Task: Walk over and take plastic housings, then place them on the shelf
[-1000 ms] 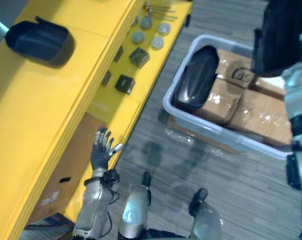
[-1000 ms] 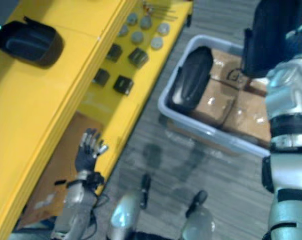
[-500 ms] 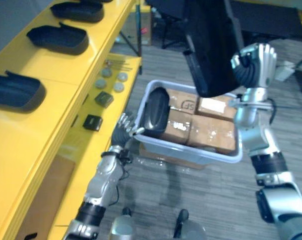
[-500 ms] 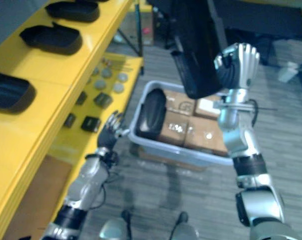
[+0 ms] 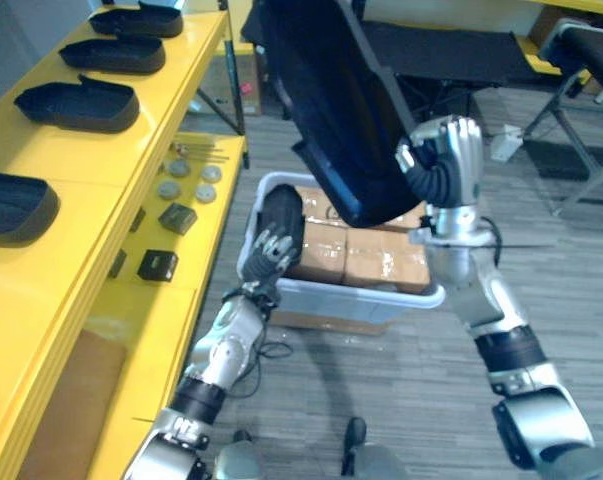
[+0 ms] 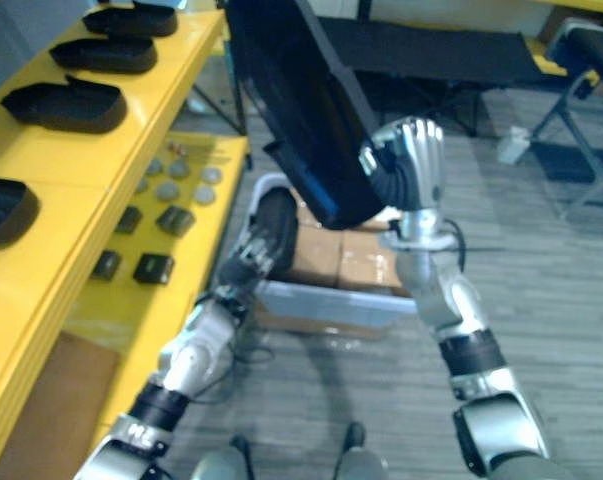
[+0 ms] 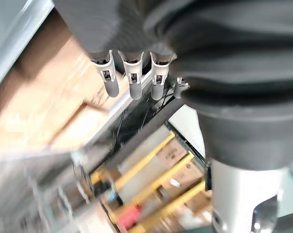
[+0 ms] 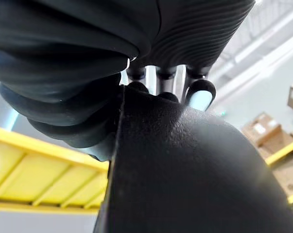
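You have the right hand (image 5: 446, 165) up high. Its fingers (image 8: 200, 93) are curled around the lower edge of a big black housing (image 5: 331, 110), and they hold it firmly. The housing stands steeply tilted above the grey bin (image 5: 361, 295), with its upper end reaching the top of the head views. In the right wrist view its dark, matte surface lies directly against the hand.

The left hand (image 5: 271, 250) is stretched forward to the near corner of the bin, at its rim. Its fingers (image 7: 131, 83) are straight and relaxed, and they hold nothing. Just beside this hand a second housing (image 5: 281, 215) leans inside the bin, against its left wall.

The rest of the bin is filled with brown cardboard boxes (image 5: 381, 265), wrapped in shiny tape. Any writing on the boxes is too small to read.

On your left runs the yellow shelf (image 5: 81, 160). On its top level four more black housings lie in a row with the open side up: the nearest one (image 5: 11, 205), the next one (image 5: 76, 105), and two further ones (image 5: 111, 55) at the far end. On the lower level you see small round grey discs (image 5: 186, 180) and a few dark square blocks (image 5: 158, 264). I cannot make out any label on them.
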